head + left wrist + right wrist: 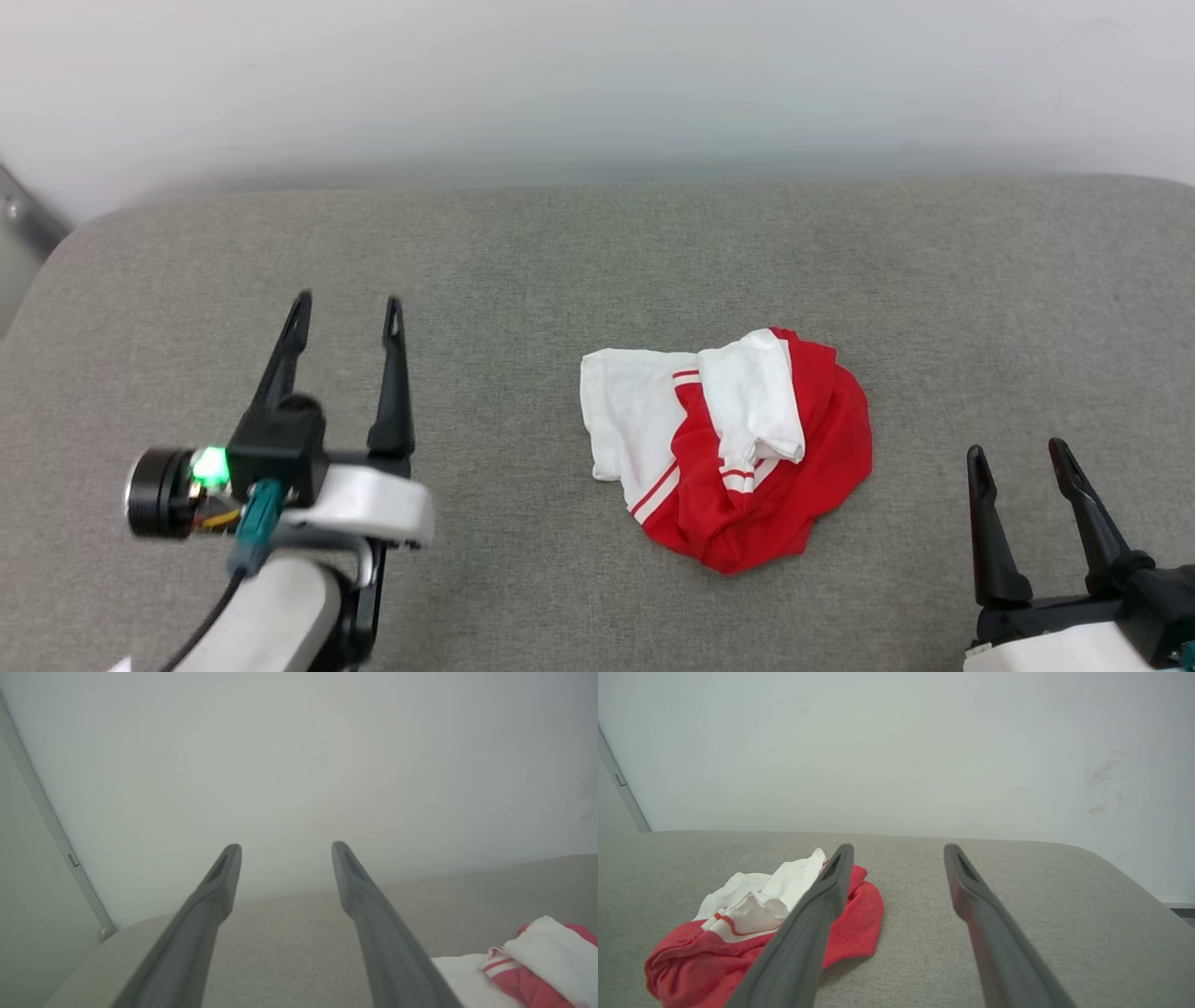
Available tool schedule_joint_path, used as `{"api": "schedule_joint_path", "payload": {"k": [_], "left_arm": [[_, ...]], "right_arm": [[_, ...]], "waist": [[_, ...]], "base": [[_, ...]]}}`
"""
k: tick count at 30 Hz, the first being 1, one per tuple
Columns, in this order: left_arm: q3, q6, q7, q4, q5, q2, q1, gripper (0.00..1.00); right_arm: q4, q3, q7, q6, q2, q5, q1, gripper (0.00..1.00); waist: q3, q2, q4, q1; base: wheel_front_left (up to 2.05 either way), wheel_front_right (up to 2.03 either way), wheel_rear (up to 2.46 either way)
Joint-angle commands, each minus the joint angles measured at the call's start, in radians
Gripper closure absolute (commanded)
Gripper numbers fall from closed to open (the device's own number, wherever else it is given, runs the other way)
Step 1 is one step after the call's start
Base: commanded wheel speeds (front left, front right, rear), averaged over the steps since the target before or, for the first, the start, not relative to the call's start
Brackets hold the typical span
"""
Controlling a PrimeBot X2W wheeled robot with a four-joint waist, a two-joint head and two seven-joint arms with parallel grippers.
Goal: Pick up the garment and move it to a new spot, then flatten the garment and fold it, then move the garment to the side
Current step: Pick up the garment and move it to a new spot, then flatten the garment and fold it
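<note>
The garment (738, 448) is a red T-shirt with white sleeves and striped trim, lying crumpled in a heap right of centre on the grey padded surface. My left gripper (347, 313) hovers open well to the left of it, nothing between its fingers. At the lower right, my right gripper (1018, 453) stands open and empty, a short way right of the heap. In the left wrist view the garment (537, 970) lies at the lower right, beyond the open left gripper (286, 847). The right wrist view has the garment (752, 924) to the left of the open right gripper (899, 848).
The grey fabric-covered surface (579, 271) has rounded far corners and ends at a pale wall (597, 84) close behind it. A metal rail (23, 219) runs past the far left corner.
</note>
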Motion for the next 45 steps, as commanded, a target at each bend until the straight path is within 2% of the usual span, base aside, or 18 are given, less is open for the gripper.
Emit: {"api": "schedule_joint_path", "payload": {"k": [1,4,7,20,33,45], "left_arm": [[0.024,0.002,-0.002,-0.011,0.020,-0.012,0.039,0.00],[0.094,-0.009,-0.002,-0.041,0.079,-0.046,0.137,0.00],[0.152,-0.039,-0.002,-0.048,0.127,-0.086,0.215,0.00],[0.324,-0.216,-0.002,-0.004,0.280,-0.262,0.404,0.00],[0.445,-0.364,-0.003,0.020,0.342,-0.369,0.465,0.00],[0.515,-0.432,-0.003,0.041,0.397,-0.426,0.483,0.00]], "right_arm": [[0.002,-0.004,-0.002,0.000,0.002,0.004,0.011,0.00],[0.005,-0.010,-0.002,0.000,0.002,0.016,0.014,0.00],[0.007,-0.013,-0.002,0.000,0.002,0.029,0.021,0.00],[0.015,0.008,-0.002,0.000,0.002,0.083,0.070,0.00],[0.019,0.021,-0.002,0.000,0.002,0.120,0.101,0.00],[0.019,0.028,-0.002,0.000,0.002,0.122,0.099,0.00]], "waist": [[-0.004,-0.0001,0.005,0.0001],[-0.012,-0.0001,0.011,0.0001],[-0.020,-0.0001,0.016,0.0001],[-0.070,-0.0001,0.026,0.0001],[-0.093,-0.0001,0.032,0.0001],[-0.094,-0.0001,0.033,0.0001]], "base": [[0.00,0.00,0.00],[0.00,0.00,0.00],[0.00,0.00,0.00],[0.00,0.00,0.00],[0.00,0.00,0.00],[0.00,0.00,0.00]]}}
